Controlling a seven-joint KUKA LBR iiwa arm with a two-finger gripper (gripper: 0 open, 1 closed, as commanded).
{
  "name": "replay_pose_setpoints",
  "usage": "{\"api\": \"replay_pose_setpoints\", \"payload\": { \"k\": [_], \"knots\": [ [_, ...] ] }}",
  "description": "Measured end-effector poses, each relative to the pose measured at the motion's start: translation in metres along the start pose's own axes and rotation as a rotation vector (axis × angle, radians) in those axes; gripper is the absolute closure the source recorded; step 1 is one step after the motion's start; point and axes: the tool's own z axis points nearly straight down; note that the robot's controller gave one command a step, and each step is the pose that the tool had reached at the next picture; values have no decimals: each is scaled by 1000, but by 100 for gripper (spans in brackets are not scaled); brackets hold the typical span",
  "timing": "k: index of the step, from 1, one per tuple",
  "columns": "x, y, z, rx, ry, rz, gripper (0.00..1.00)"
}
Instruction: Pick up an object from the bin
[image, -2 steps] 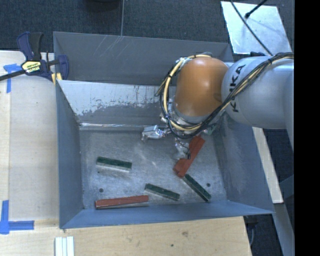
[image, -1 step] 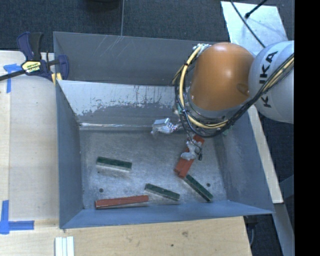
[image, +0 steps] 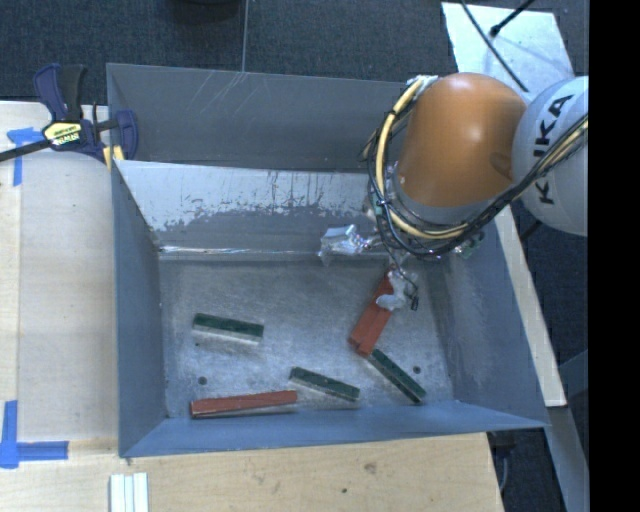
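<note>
The orange wrist cover (image: 455, 140) rides highest and hides most of the gripper (image: 396, 286). The gripper's tip meets the upper end of the short red block (image: 370, 328). The block slants, probably because that end is raised. You cannot tell whether the claw is clenched. A green bar (image: 398, 377) lies just below-right of that block.

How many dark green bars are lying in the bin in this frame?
3 dark green bars: one left of centre, one front middle beside the long red bar, one front right by the red block's lower end. The arm may hide others.
</note>
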Motion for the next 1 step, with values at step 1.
{"api": "replay_pose_setpoints", "payload": {
  "k": [1],
  "knots": [
    [-7, 0, 12, -4, 4, 196, 0]
  ]
}}
